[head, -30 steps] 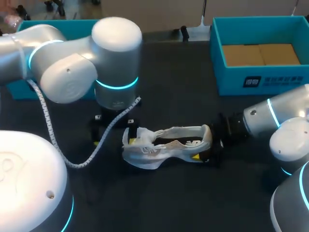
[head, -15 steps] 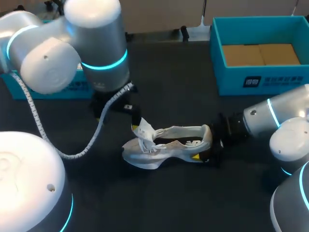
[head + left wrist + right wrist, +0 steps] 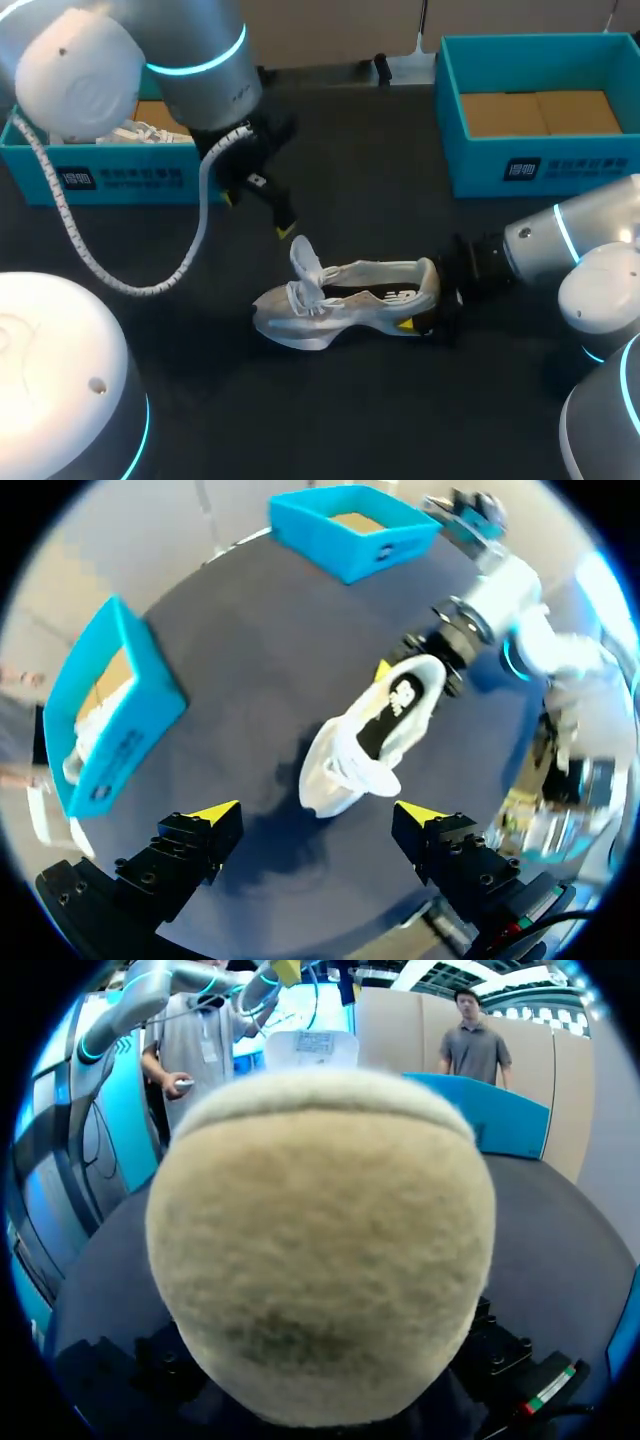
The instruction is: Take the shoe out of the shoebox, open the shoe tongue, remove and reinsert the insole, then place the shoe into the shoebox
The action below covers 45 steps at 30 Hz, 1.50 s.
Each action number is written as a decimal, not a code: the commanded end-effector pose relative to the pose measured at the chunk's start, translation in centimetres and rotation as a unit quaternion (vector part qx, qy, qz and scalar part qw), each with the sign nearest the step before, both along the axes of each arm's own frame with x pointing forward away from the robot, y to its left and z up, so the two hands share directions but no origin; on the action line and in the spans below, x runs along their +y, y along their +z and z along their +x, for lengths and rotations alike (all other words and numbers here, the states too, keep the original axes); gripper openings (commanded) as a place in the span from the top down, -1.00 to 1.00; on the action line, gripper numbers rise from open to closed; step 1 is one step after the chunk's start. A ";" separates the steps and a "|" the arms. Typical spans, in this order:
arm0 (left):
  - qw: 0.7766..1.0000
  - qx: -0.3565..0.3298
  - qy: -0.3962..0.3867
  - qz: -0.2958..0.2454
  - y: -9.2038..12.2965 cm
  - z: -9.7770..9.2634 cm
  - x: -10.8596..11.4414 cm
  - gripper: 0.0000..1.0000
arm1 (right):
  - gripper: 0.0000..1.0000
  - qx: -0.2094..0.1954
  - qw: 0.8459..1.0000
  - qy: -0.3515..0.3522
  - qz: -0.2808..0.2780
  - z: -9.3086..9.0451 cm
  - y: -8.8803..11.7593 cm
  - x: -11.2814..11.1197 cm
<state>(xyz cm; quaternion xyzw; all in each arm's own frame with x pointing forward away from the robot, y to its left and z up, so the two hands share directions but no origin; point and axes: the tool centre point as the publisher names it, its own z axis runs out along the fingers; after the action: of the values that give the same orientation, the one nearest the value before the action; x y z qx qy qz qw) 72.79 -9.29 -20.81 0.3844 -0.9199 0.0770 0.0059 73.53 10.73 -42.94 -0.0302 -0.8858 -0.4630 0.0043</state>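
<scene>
Shoe point(image 3: 345, 300) lies near blue shoebox point(image 3: 560, 170) bearing a printed label.

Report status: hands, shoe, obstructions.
Left hand open, above the table, clear of shoe. Right hand shut on heel. Shoe on table, tongue up. Nothing between left hand and shoe.

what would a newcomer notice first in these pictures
A white shoe lies mid-table, tongue sticking up, its heel held by the right gripper. The left gripper hangs above it, fingers wide open. Two teal boxes sit at the far side: the left shoebox holds a second shoe, the right shoebox only its cardboard floor.
</scene>
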 end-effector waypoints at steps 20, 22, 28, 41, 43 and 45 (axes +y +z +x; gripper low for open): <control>0.919 -0.079 -0.385 -0.044 -0.1 4.7 -8.5 1.00 | 1.00 0.000 1.000 -0.001 -0.002 0.1 -0.2 0.2; 0.921 -0.071 -0.380 -0.051 -0.3 4.9 -8.9 1.00 | 1.00 0.000 1.000 -0.001 -0.002 0.1 -0.2 0.2; 0.921 -0.071 -0.380 -0.051 -0.3 4.9 -8.9 1.00 | 1.00 0.000 1.000 -0.001 -0.002 0.1 -0.2 0.2; 0.921 -0.071 -0.380 -0.051 -0.3 4.9 -8.9 1.00 | 1.00 0.000 1.000 -0.001 -0.002 0.1 -0.2 0.2; 0.921 -0.071 -0.380 -0.051 -0.3 4.9 -8.9 1.00 | 1.00 0.000 1.000 -0.001 -0.002 0.1 -0.2 0.2; 0.921 -0.071 -0.380 -0.051 -0.3 4.9 -8.9 1.00 | 1.00 0.000 1.000 -0.001 -0.002 0.1 -0.2 0.2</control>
<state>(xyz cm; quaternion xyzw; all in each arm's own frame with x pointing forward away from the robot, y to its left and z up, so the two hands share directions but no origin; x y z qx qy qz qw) 77.66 -18.32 -21.01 -0.0009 -0.9899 0.1414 -0.0108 73.53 10.73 -42.94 -0.0302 -0.8858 -0.4630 0.0043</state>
